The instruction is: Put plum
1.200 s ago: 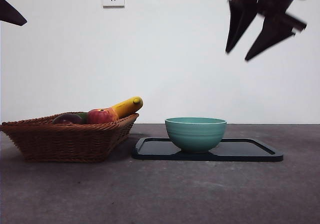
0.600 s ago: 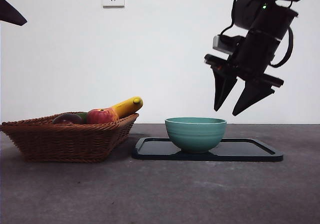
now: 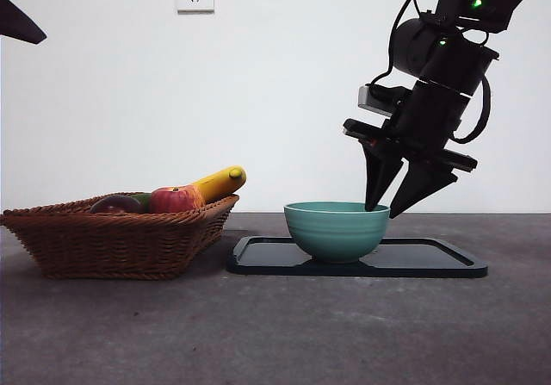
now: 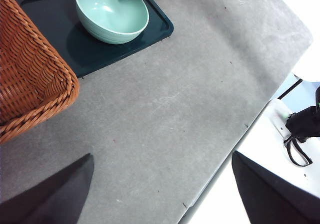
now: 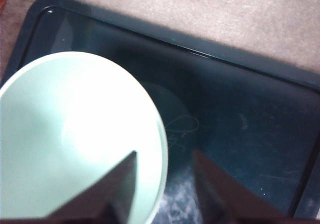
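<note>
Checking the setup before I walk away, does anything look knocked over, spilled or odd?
Nothing spilled or tipped. Oddly, the right gripper, open, straddles the empty bowl's rim on the tray, while the plum lies in the basket.

Dark maroon plum (image 3: 115,203) lies low inside the basket (image 3: 112,243)

Woven wicker basket (image 3: 112,243), shiny dark plum (image 3: 115,204), smooth glazed green bowl (image 3: 337,229), glossy black tray (image 3: 430,260), rough matt grey table (image 3: 275,333)
</note>
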`<state>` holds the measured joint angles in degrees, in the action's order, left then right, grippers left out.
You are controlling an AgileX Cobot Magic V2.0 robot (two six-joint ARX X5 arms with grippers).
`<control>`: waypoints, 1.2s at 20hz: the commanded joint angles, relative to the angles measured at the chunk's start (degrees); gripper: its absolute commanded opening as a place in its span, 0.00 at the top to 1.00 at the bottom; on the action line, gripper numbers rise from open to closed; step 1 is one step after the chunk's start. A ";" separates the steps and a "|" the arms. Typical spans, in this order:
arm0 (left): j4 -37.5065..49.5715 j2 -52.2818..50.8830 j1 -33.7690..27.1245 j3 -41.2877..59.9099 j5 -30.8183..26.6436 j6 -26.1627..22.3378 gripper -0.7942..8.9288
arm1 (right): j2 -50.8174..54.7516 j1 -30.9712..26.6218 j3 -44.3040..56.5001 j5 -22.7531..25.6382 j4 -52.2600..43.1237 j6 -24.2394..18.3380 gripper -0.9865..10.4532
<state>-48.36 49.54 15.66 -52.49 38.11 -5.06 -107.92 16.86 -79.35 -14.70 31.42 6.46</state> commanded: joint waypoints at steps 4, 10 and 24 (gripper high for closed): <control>0.28 0.35 0.22 -1.25 0.48 -0.70 0.47 | -2.25 0.31 -1.22 0.17 -0.15 0.42 0.86; 0.28 0.35 0.22 -1.25 0.48 -0.72 0.47 | -1.75 0.31 -1.25 0.17 -1.29 0.42 0.91; 0.28 0.35 0.22 -1.25 0.48 -1.36 0.47 | 20.85 0.59 -2.49 -2.38 12.31 -2.16 0.91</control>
<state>-48.36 49.54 15.66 -52.49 38.11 -5.43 -86.85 17.02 -80.82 -16.71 44.05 5.56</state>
